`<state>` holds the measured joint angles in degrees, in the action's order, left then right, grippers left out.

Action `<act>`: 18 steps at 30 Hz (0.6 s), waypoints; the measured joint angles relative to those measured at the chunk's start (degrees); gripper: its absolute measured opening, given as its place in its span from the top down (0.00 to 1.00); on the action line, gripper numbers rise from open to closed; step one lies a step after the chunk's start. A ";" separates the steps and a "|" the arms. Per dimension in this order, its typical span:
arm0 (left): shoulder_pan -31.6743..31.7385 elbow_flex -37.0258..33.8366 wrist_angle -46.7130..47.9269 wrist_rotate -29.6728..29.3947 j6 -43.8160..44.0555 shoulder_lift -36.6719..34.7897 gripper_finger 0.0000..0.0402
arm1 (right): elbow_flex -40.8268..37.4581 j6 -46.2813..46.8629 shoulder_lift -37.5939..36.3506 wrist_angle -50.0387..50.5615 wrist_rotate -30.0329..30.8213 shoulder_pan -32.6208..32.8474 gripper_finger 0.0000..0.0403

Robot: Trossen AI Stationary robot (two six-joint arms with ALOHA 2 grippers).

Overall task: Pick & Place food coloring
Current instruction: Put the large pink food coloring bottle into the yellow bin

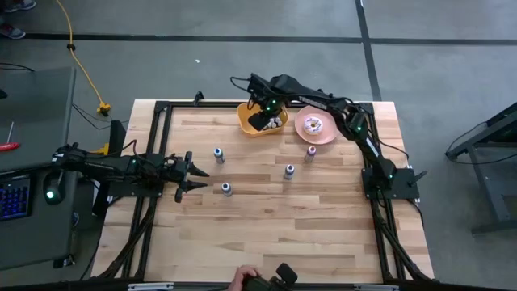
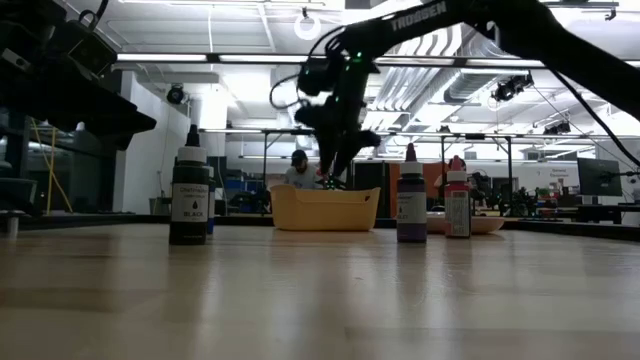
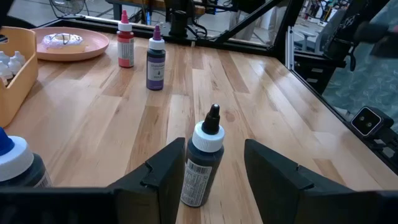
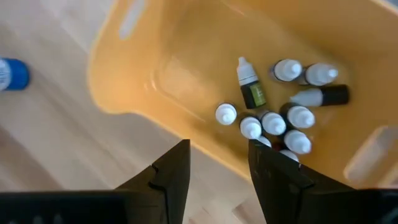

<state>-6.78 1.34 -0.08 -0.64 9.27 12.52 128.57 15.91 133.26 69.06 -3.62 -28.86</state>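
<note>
Right pincer (image 4: 217, 168) spread, empty, over my yellow bin (image 4: 186, 62) at the surface's far edge; bottles (image 4: 273, 121) heaped inside. Left pincer (image 3: 214, 171) pointed at a black-capped bottle (image 3: 204, 162).

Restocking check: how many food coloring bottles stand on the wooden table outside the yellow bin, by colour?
Black plastic dropper bottle: 1
Blue plastic dropper bottle: 1
Purple plastic dropper bottle: 1
Red plastic dropper bottle: 1
Total: 4
</note>
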 joint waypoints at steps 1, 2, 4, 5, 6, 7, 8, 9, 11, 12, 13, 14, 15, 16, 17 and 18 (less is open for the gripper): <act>0.01 0.00 0.00 0.00 0.01 0.01 0.59 | 0.00 -0.18 -0.70 0.32 0.00 0.00 0.62; 0.00 0.00 0.02 0.00 0.01 -0.01 0.59 | 0.00 -0.50 -1.54 0.69 0.02 0.19 0.62; 0.00 0.00 0.00 0.00 0.01 -0.01 0.59 | 0.00 -1.22 -3.65 2.44 0.14 0.57 0.62; 0.01 0.00 0.00 0.00 0.01 -0.01 0.59 | 0.00 -1.72 -4.76 3.81 0.44 0.83 0.62; 0.00 0.00 0.02 0.00 0.01 -0.01 0.59 | 0.00 -2.53 -5.82 5.60 1.08 1.16 0.62; -0.01 0.00 0.00 0.00 0.01 -0.01 0.59 | 0.02 -3.20 -6.73 7.69 2.03 1.64 0.62; 0.01 0.00 0.00 0.00 0.01 -0.01 0.59 | 0.02 -4.00 -7.68 10.44 3.23 2.11 0.62; -0.01 0.00 0.00 0.00 0.01 -0.01 0.59 | 0.02 -4.54 -8.38 13.42 4.66 2.66 0.62; 0.01 0.00 0.00 0.00 0.01 -0.01 0.59 | 0.02 -5.04 -9.97 19.35 7.78 3.67 0.62; 0.00 0.00 0.00 0.00 0.01 -0.01 0.59 | 0.00 -5.01 -10.73 21.03 9.17 4.24 0.62; 0.00 0.00 0.00 0.00 0.01 -0.01 0.59 | -0.25 -4.90 -11.68 21.10 10.66 4.78 0.62; -0.01 0.00 0.00 0.00 0.01 -0.01 0.59 | -1.11 -4.49 -13.00 20.78 11.11 5.26 0.62; 0.00 0.00 0.00 0.04 0.01 -0.01 0.59 | -2.22 -4.11 -14.47 20.24 10.35 5.64 0.62; -0.01 0.00 0.01 0.07 0.01 -0.01 0.59 | -3.09 -3.46 -15.61 19.63 10.27 5.97 0.62; 0.01 0.00 0.00 0.07 0.01 -0.01 0.59 | -4.02 -2.20 -16.69 19.79 10.29 6.30 0.62; 0.00 0.00 0.00 0.07 0.01 -0.01 0.59 | -5.03 -1.10 -17.65 20.72 10.12 6.47 0.62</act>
<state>-6.78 1.34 -0.08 -0.58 9.28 12.51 123.55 14.81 115.61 89.78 6.51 -22.39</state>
